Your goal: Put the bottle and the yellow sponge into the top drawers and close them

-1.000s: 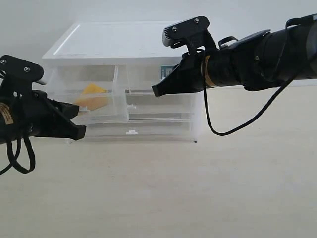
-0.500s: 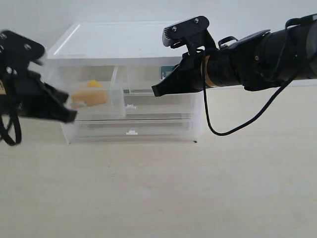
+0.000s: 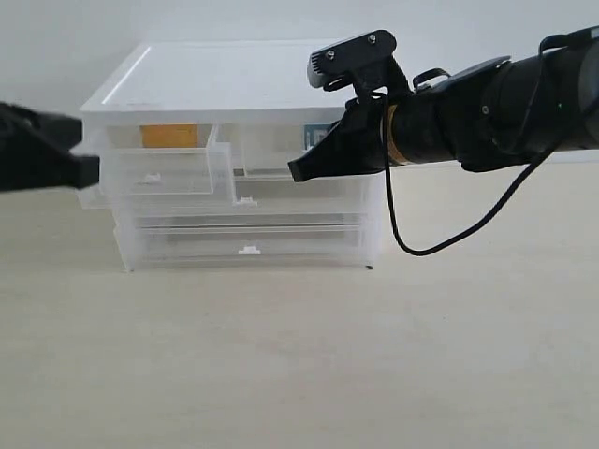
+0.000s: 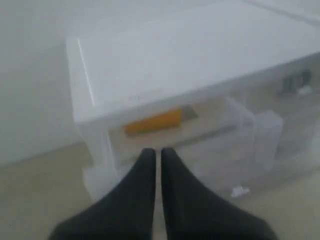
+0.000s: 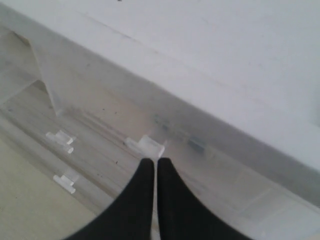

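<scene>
- On the tabletop [image 3: 374,355], the chest's [image 3: 225,79] left top drawer [image 3: 173,180] sticks out partway, with the yellow sponge [image 3: 168,137] inside.
- My left fingers [image 4: 149,159] are pressed together and empty, beside that drawer.
- My right fingers [image 5: 146,167] are pressed together at the right top drawer's [image 3: 271,150] tab. The bottle's [image 3: 312,138] teal label shows inside.

Soft, even light washes the chest [image 3: 225,75], bright and flat, with only a thin pale shadow along its foot. Beside the chest the left gripper [image 3: 86,170] is a motion-blurred smear, and the left wrist view is hazy all over, the right wrist view crisper.
</scene>
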